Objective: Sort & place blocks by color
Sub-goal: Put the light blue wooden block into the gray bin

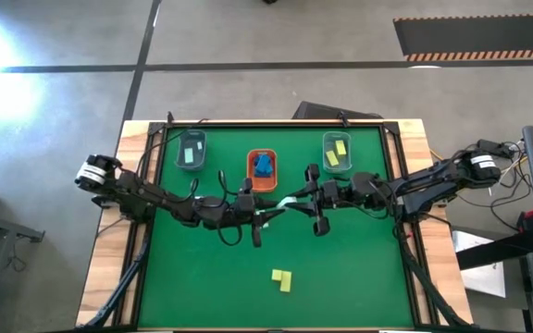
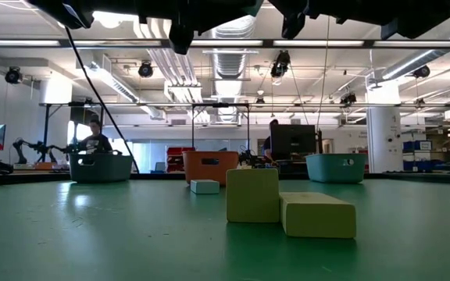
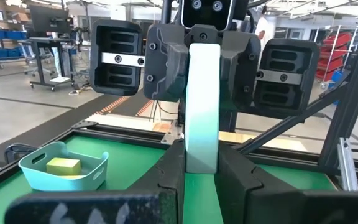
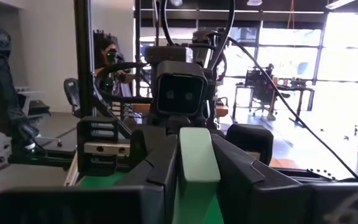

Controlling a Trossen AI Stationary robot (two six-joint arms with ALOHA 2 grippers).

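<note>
A pale mint-green block (image 1: 277,209) hangs level above the table's middle, between my two grippers. My left gripper (image 1: 265,214) is shut on its left end and my right gripper (image 1: 293,201) is opening at its right end. Two yellow blocks (image 1: 282,277) lie together on the green mat near the front, and show in the low view (image 2: 252,195). Another mint block (image 2: 205,186) lies flat on the mat farther back. Mint blocks lie in the grey tray (image 1: 191,150), blue ones in the orange tray (image 1: 262,170), yellow ones in the teal tray (image 1: 337,153). My left gripper pinches the mint block's left end (image 3: 202,158) between its two fingers (image 3: 169,180). It comes level from the table's left, the fingers lying along the block. The block is level and clear of the table. My right gripper is letting go of the same block's right end (image 4: 197,163) between its two fingers (image 4: 157,165). It comes level from the table's right, the fingers lying along the block. It faces my left gripper.
The three trays stand in a row along the far edge. The mat's raised black frame (image 1: 396,185) runs round the table. A person (image 2: 92,137) sits in the room beyond the table.
</note>
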